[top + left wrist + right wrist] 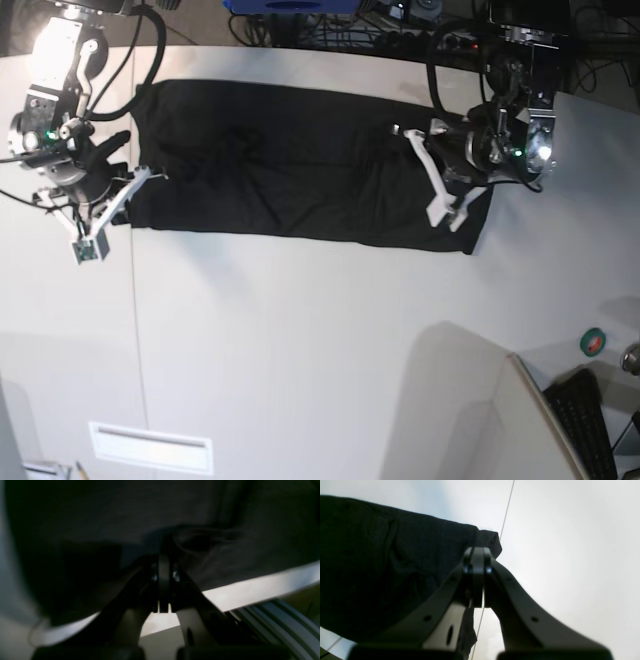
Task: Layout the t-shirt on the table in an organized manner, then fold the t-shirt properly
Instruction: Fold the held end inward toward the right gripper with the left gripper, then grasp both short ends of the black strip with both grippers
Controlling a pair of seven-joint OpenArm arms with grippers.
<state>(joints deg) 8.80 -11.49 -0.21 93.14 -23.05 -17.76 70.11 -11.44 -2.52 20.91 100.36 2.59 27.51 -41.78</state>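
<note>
The black t-shirt lies spread sideways as a long band across the far part of the white table. My right gripper is at the shirt's left end. In the right wrist view that gripper is shut above the t-shirt close to a corner, and no cloth hangs between its jaws. At the shirt's right end is my left gripper. In the left wrist view it is shut, and the dark t-shirt puckers around its tips. No print shows.
The table's edge runs close behind the left gripper, with grey rails below it. An angled white panel, a keyboard and a small green disc are at the near right. Cables line the far edge.
</note>
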